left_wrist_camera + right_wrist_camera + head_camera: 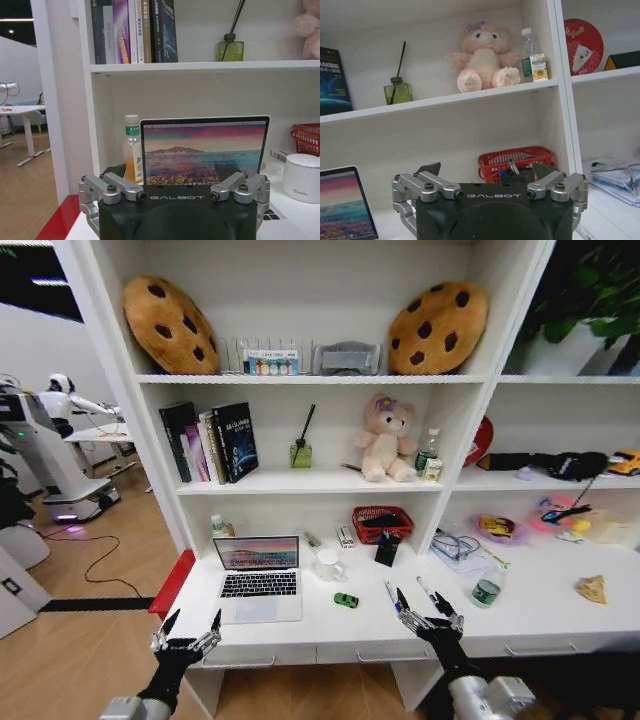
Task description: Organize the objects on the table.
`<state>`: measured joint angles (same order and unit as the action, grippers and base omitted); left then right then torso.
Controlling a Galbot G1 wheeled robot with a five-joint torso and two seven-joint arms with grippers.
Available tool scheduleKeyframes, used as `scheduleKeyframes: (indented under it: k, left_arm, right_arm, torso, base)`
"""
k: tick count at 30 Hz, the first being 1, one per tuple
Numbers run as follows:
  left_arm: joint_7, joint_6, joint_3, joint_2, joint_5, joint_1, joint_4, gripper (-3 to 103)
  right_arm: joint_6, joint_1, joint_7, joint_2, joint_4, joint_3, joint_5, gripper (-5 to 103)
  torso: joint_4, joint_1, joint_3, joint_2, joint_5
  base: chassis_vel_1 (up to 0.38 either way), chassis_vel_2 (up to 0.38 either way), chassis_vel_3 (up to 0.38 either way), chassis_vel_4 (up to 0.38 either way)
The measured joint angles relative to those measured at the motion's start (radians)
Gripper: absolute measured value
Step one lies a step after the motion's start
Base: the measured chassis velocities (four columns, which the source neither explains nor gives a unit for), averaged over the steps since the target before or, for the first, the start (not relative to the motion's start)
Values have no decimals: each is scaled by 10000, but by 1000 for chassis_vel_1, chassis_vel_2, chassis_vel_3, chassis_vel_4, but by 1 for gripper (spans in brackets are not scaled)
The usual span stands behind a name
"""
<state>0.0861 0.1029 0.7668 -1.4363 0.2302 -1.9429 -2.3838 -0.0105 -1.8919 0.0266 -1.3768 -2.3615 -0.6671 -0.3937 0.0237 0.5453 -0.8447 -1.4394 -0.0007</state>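
Left hand hangs off the worktop's front left corner, fingers apart, empty. Right hand sits over the front edge, fingers apart, empty, near the blue pen and black pen. Open laptop stands left, green toy car beside it, green-labelled bottle right

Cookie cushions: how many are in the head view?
2. One cookie cushion leans at the left end of the top shelf, the other cookie cushion at its right end. Nothing suggests another is hidden.
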Motion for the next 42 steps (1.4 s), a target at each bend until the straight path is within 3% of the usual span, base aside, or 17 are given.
scheduleKeyframes:
  k: [5, 8, 9, 12, 13, 15, 19, 20, 24, 25, 28, 29, 30, 32, 33, 35, 42]
  left_arm:
    - [93, 66, 426, 997, 213, 373, 184, 97]
    - [349, 15, 767, 2798, 120, 1236, 949, 81]
    - [349, 15, 767, 2798, 120, 1236, 949, 81]
    - [939, -324, 877, 4379, -421, 2451, 2074, 70]
    - [939, -324, 877, 4379, -421, 2451, 2074, 70]
    - [1122, -641, 760, 6027, -712, 3356, 3020, 59]
    - [1426, -1084, 429, 7460, -1004, 4189, 3827, 43]
    - [1426, -1084, 429, 7460, -1004, 4189, 3827, 43]
    - [3340, -2353, -900, 9589, -1084, 6392, 5324, 26]
    - [3340, -2353, -900, 9589, -1084, 6392, 5324, 26]
    - [4577, -2644, -3021, 10535, -820, 8922, 6338, 11]
    - [4944, -2654, -3857, 10660, -901, 9958, 6668, 5]
    - [4944, -2654, -3857, 10660, -901, 9958, 6668, 5]
    - [5580, -2544, -5593, 10595, -1225, 12056, 7164, 0]
    - [5580, -2544, -5593, 10595, -1225, 12056, 7164, 0]
    - [6009, -2510, -7073, 10160, -1564, 13737, 7587, 0]
    - [6606, -2613, -9087, 8898, -2600, 16321, 8381, 0]
  right_arm:
    - [-507, -49, -354, 103, 91, -5, 151, 100]
    - [-1281, -110, -666, 82, 342, -124, 627, 100]
    - [-1281, -110, -666, 82, 342, -124, 627, 100]
    - [-1503, -139, -682, 38, 387, -163, 981, 100]
    - [-1503, -139, -682, 38, 387, -163, 981, 100]
    - [-1568, -163, -672, -28, 387, -165, 1144, 100]
    - [-1631, -218, -665, -137, 454, -162, 1272, 100]
    - [-1631, -218, -665, -137, 454, -162, 1272, 100]
    - [-1821, -397, -729, -320, 636, -92, 1516, 100]
    - [-1821, -397, -729, -320, 636, -92, 1516, 100]
    - [-1846, -412, -756, -395, 680, -28, 1580, 100]
    - [-1846, -413, -757, -397, 680, -27, 1579, 100]
    - [-1846, -413, -757, -397, 680, -27, 1579, 100]
    - [-1840, -406, -755, -381, 679, -83, 1551, 100]
    - [-1840, -406, -755, -381, 679, -83, 1551, 100]
    - [-1849, -419, -743, -377, 740, -157, 1528, 100]
    - [-2011, -542, -731, -500, 837, -235, 1520, 100]
  torso:
    - [-8, -17, 5, -10, 4]
    - [-5, -17, 5, -10, 5]
    - [-5, -17, 5, -10, 5]
    - [-2, -2, 0, -3, 1]
    - [-2, -2, 0, -3, 1]
    - [-2, 1, -2, 0, 3]
    - [-8, 1, -2, 0, 4]
    - [-8, 1, -2, 0, 4]
    - [-8, -3, 0, -1, 4]
    - [-8, -3, 0, -1, 4]
    - [-1, -2, -1, 0, 7]
    - [-4, -1, -1, -1, 6]
    - [-4, -1, -1, -1, 6]
    - [-6, -1, -1, -1, 10]
    - [-6, -1, -1, -1, 10]
    - [-5, -2, -1, -2, 3]
    - [-3, -2, -1, -2, 9]
  base:
    - [72, -59, -60, 50]
    - [30, -47, -20, 32]
    - [0, 0, 0, 0]
    - [0, 0, 0, 0]
    - [0, 0, 0, 0]
    - [-27, 8, 7, -13]
    - [0, 0, 0, 0]
    - [0, 0, 0, 0]
    - [0, 0, 0, 0]
    - [0, 0, 0, 0]
    - [0, 0, 0, 0]
    - [0, 0, 0, 0]
    - [0, 0, 0, 0]
    - [0, 0, 0, 0]
    - [0, 0, 0, 0]
    - [0, 0, 0, 0]
    - [0, 0, 0, 0]
